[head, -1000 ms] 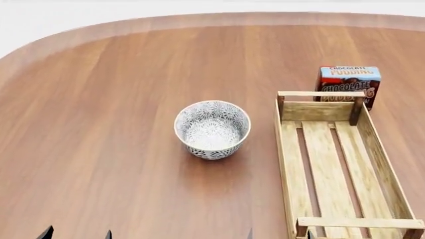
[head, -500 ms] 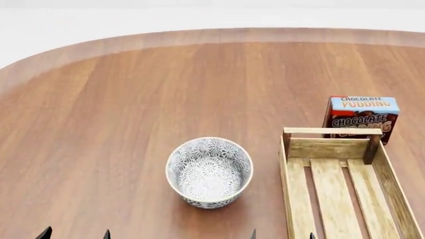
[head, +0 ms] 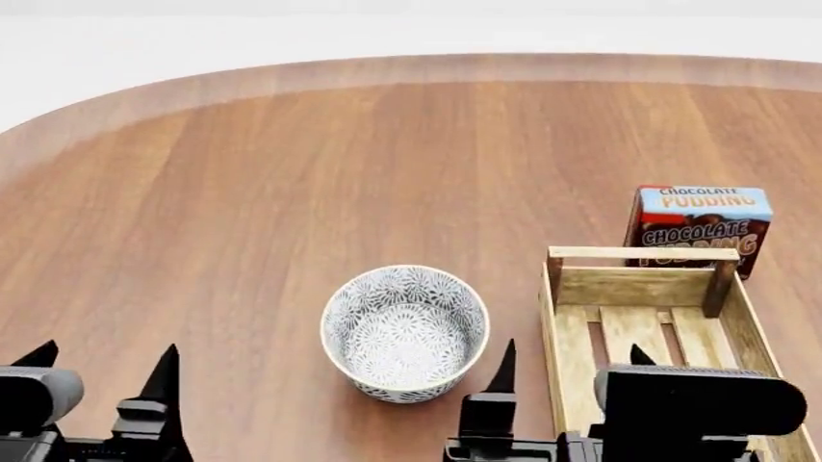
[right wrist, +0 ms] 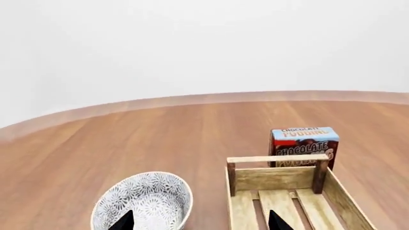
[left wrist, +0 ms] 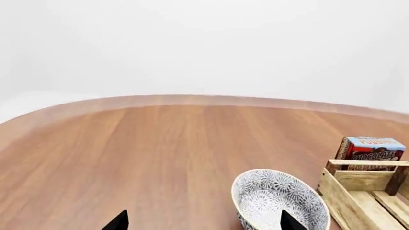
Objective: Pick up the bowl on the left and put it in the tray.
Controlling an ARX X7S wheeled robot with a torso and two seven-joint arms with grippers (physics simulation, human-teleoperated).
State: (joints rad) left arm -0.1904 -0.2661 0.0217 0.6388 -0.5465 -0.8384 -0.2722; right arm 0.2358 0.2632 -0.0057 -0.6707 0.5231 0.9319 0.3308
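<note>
You are lining up on the floral bowl [head: 404, 332], not yet gripping.
Both hands, left [head: 106, 371] and right [head: 572, 361], are hanging spread apart; bring one onto the rim, crate [head: 646, 327] waiting at three o'clock.

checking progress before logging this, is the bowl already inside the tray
No, in the head view the bowl sits on the table to the left of the tray, which holds nothing.

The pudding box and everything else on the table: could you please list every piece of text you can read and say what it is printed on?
"CHOCOLATE PUDDING" on the top of the pudding box.
"CHOCOLATE" again on its front, with the word below it cut off by the tray.
The bowl shows pattern only, no text.
</note>
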